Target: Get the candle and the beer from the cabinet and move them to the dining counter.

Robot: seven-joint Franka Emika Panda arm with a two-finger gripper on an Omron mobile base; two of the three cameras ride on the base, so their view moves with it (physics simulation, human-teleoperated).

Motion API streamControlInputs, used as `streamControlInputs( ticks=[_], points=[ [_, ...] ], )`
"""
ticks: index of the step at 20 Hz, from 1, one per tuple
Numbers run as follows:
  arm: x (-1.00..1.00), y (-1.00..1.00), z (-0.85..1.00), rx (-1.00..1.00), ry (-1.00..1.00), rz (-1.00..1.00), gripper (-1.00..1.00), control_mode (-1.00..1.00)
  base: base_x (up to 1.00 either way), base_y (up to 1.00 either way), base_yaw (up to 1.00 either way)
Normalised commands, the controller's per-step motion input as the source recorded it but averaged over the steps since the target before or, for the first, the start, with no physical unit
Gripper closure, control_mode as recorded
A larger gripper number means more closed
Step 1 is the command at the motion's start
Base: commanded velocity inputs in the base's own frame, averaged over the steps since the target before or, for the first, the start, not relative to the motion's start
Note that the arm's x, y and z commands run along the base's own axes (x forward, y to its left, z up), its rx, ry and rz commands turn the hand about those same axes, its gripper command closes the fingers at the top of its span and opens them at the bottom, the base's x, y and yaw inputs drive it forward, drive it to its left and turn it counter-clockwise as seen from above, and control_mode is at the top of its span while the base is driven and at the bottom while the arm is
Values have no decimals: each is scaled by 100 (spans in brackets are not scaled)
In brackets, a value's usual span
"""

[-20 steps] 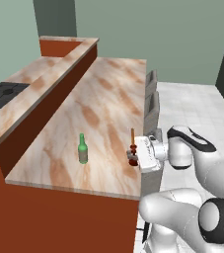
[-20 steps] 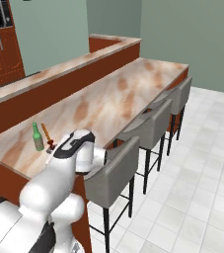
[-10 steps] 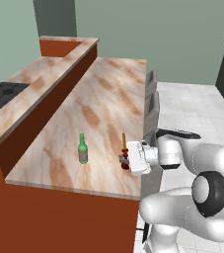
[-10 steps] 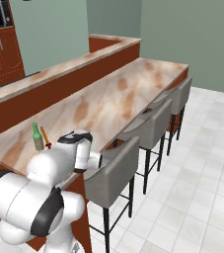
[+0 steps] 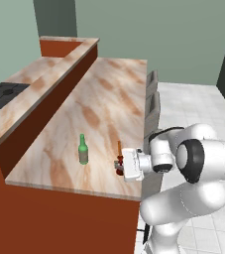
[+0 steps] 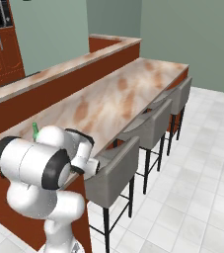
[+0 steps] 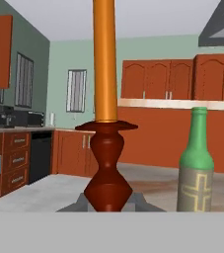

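Candle: tall, thin, top-heavy, tippable; my gripper is pinching its turned holder base, jaws nearly closed; beer is standing beside, glass, slippery.

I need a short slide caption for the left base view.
Gripper shut on candle beside beer on dining counter.

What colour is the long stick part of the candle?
Orange. The candle has a dark red-brown holder under it, clearest in the hand view.
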Motion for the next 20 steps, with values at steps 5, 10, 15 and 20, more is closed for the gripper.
streamControlInputs(
  ticks=[5,10,15,20],
  points=[
    [16,1,-14,1,-6,0,100,-100,0,0,0],
    [23,0,-12,1,-3,0,100,-100,0,0,0],
    [29,3,-10,0,0,0,100,-100,0,0,0],
    [26,8,-7,0,0,0,100,-100,0,0,0]
  ],
)
